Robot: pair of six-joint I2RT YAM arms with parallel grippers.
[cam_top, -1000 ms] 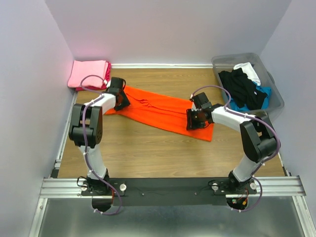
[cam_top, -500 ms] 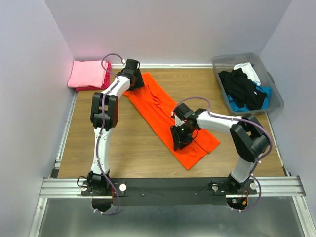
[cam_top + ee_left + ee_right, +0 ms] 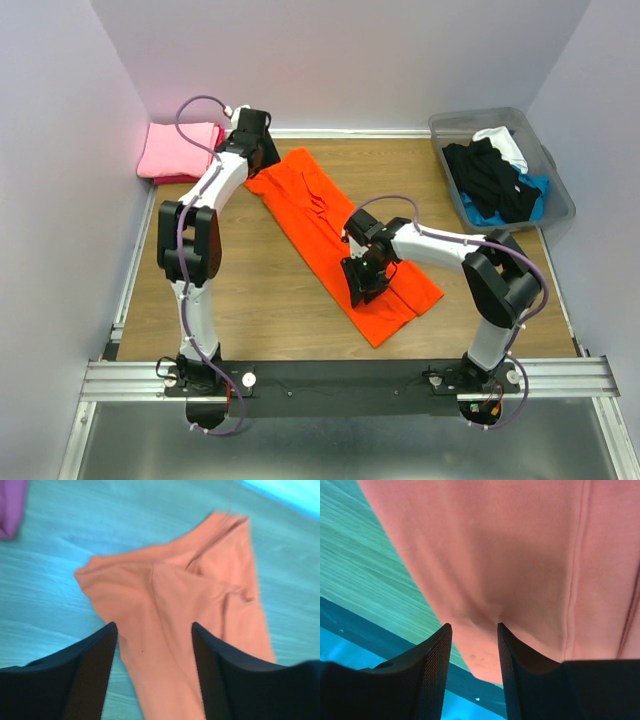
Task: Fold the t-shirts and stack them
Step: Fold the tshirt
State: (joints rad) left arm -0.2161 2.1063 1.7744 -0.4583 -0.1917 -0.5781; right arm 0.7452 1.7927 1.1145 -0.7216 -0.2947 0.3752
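Overhead, the orange t-shirt (image 3: 320, 215) lies diagonally across the table (image 3: 250, 300), its far end near the pink t-shirts (image 3: 180, 150) (far-left corner). The wrist views add more: the left gripper (image 3: 152, 630) has its jaws open over the crumpled end. The right gripper (image 3: 472, 627) is half-parted with cloth puckered between, and I cannot tell whether it grips. Wood shows bare toward the near-left corner.

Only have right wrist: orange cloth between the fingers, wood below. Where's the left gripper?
Observer: The left gripper hangs open over the far end of the orange t-shirt, by the back wall.
Operator: Any stack yet?
Observer: A folded pink t-shirt lies in the far-left corner.
Operator: More to fold?
Observer: The grey bin at far right holds black t-shirts, a white t-shirt and a blue t-shirt.
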